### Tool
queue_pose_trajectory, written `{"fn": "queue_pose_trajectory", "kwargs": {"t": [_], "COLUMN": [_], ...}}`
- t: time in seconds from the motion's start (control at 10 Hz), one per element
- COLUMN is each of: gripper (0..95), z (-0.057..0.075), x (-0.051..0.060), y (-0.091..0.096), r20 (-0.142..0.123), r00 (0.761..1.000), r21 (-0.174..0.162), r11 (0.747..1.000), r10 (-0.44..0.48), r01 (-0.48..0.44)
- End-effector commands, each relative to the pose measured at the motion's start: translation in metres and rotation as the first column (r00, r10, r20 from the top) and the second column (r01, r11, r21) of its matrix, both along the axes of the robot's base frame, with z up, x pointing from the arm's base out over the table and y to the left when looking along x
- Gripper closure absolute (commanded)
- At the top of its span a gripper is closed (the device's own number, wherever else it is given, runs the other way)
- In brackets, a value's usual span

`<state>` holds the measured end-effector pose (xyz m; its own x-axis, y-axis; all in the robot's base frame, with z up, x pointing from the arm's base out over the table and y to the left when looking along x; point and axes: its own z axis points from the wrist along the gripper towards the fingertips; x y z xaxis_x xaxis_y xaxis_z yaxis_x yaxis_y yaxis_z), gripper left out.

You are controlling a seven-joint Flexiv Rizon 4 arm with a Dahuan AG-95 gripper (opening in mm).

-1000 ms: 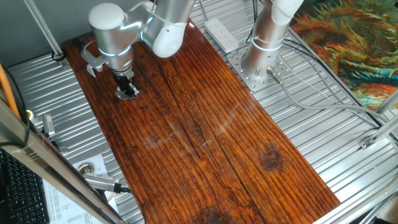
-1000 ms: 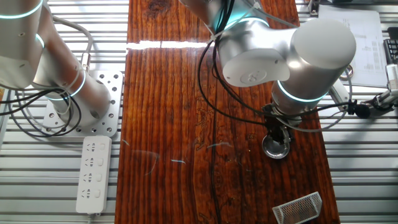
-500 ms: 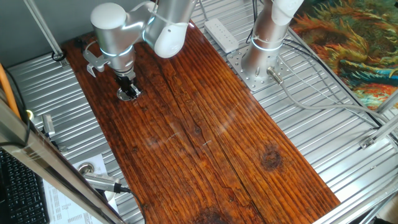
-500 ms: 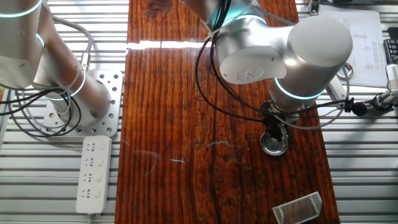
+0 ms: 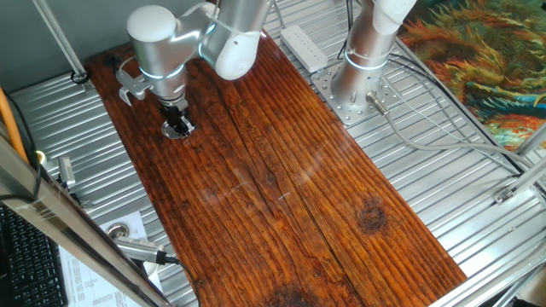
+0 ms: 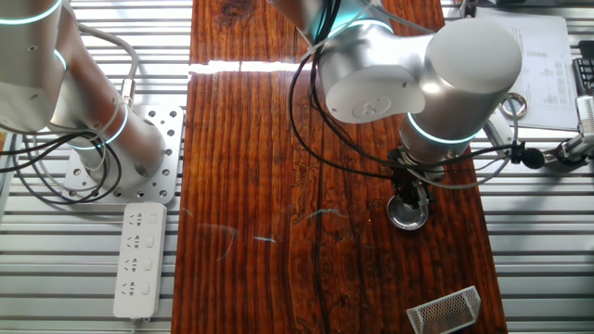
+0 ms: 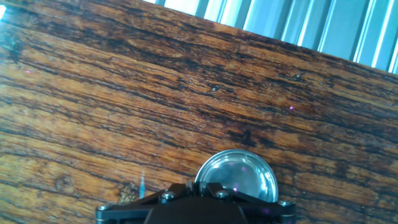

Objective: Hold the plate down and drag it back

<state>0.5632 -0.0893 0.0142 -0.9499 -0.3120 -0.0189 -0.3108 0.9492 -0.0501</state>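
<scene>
The plate (image 5: 177, 130) lies flat on the wooden desk (image 5: 281, 188), near its edge beside the metal slats. The gripper (image 6: 408, 199) stands straight above the plate and its tip touches it. The jaws are closed.

One plate (image 7: 237, 175), one power strip (image 6: 139, 259), one arm.

White power strip (image 6: 139, 257), mesh holder (image 6: 445, 310).
</scene>
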Motion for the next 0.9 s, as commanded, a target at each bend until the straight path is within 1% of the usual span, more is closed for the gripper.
{"fn": "queue_pose_trajectory", "kwargs": {"t": [0.1, 0.3, 0.5, 0.9], "gripper": [95.0, 95.0, 95.0, 95.0], "z": [-0.0001, -0.0001, 0.0000, 0.0003], "x": [-0.0014, -0.0017, -0.0025, -0.0022], "y": [0.0021, 0.0028, 0.0059, 0.0061], "r20": [0.002, 0.001, 0.002, -0.003], "r00": [1.000, 1.000, 1.000, 1.000], "r21": [-0.004, -0.003, 0.011, 0.008], "r11": [1.000, 1.000, 1.000, 1.000], "r10": [0.000, 0.000, -0.006, -0.014], "r01": [0.000, 0.000, 0.006, 0.015]}}
